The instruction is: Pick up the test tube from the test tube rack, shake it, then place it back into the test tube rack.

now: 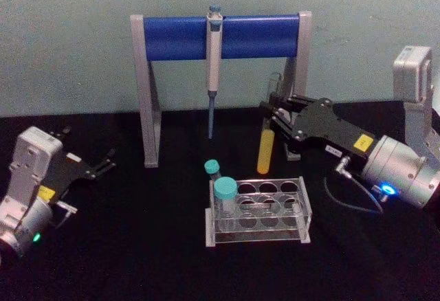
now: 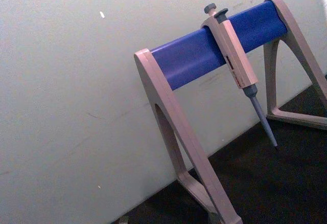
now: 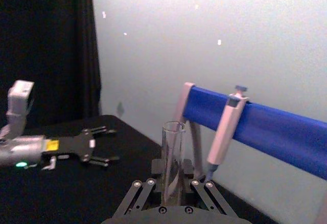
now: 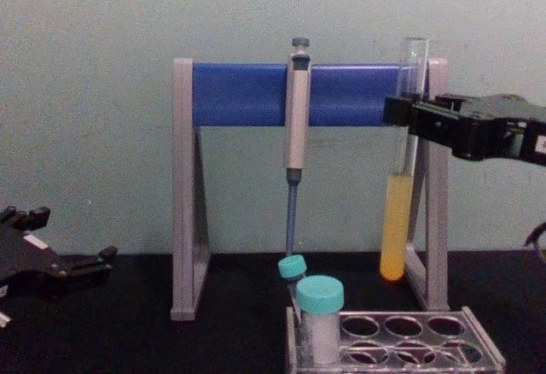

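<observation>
My right gripper (image 1: pixel 271 117) is shut on the test tube (image 1: pixel 265 151), a long clear tube with yellow-orange liquid in its lower part. It hangs upright in the air, above and behind the test tube rack (image 1: pixel 300 220). From the chest the test tube (image 4: pixel 395 224) shows right of the pipette, held near its top by the right gripper (image 4: pixel 401 118), well above the test tube rack (image 4: pixel 478 355). The tube's open mouth (image 3: pixel 172 155) rises between the right fingers. My left gripper (image 1: pixel 103 162) stands open at the left, low over the table.
A grey-and-blue pipette stand (image 1: pixel 220 38) with a hanging grey pipette (image 1: pixel 213 74) stands behind the rack, close to the held tube. Two teal-capped tubes (image 1: pixel 224 194) sit in the rack's left end. A black cloth (image 1: pixel 137 246) covers the table.
</observation>
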Robot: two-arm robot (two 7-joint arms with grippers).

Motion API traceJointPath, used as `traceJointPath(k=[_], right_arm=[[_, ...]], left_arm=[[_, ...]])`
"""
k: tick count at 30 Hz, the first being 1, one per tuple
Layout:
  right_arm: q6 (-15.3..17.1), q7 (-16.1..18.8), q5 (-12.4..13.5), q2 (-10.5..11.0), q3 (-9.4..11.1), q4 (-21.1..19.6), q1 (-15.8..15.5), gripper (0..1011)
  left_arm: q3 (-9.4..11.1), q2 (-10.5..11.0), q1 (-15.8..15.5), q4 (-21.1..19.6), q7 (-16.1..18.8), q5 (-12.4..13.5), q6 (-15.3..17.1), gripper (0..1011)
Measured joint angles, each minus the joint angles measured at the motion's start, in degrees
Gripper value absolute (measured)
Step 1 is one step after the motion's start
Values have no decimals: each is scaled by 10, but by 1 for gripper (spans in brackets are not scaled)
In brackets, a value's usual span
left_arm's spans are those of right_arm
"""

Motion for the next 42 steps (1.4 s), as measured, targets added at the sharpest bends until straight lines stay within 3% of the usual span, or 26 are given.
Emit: traceJointPath(k=[13, 42], right_arm=[[-14, 37, 15, 17, -19, -5, -18, 230], [-29, 38, 6, 1, -39, 40, -13, 230]], left_arm=[[0, 0, 0, 0, 0, 0, 0, 1001], [0, 0, 0, 0, 0, 0, 0, 1001]])
